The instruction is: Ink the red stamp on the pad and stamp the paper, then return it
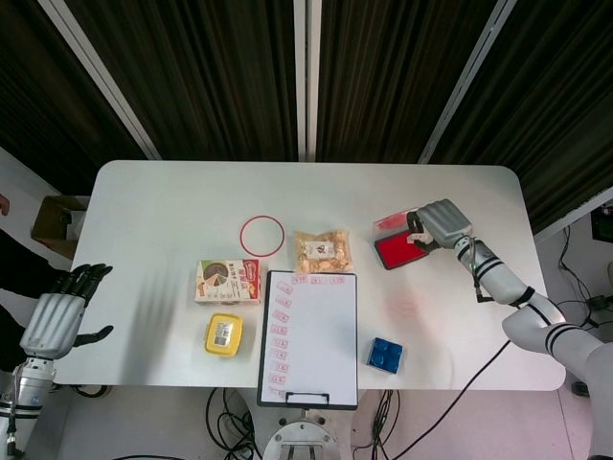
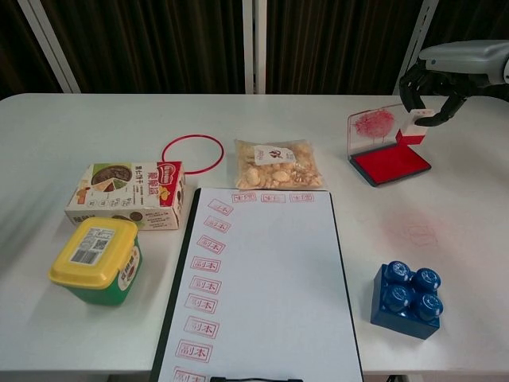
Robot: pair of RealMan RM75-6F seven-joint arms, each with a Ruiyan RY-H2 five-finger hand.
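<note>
While the right hand [image 2: 433, 83] is pinching the red stamp [image 2: 414, 127] and holding it upright just above the ink pad [image 2: 390, 163], the inking step is beginning; next it needs pressing straight down, then carrying toward the paper [image 2: 266, 278], lower and leftward of the hand

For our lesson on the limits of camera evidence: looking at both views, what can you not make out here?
- Stamp face: both views, turned down; whether it touches the pad is unclear.
- Left hand: absent from the chest view; its arm is cut by the head view's bottom edge.
- Clipboard clip: cut by the chest view's bottom edge.
- Characters in the prints on the paper: too small in the head view.
</note>
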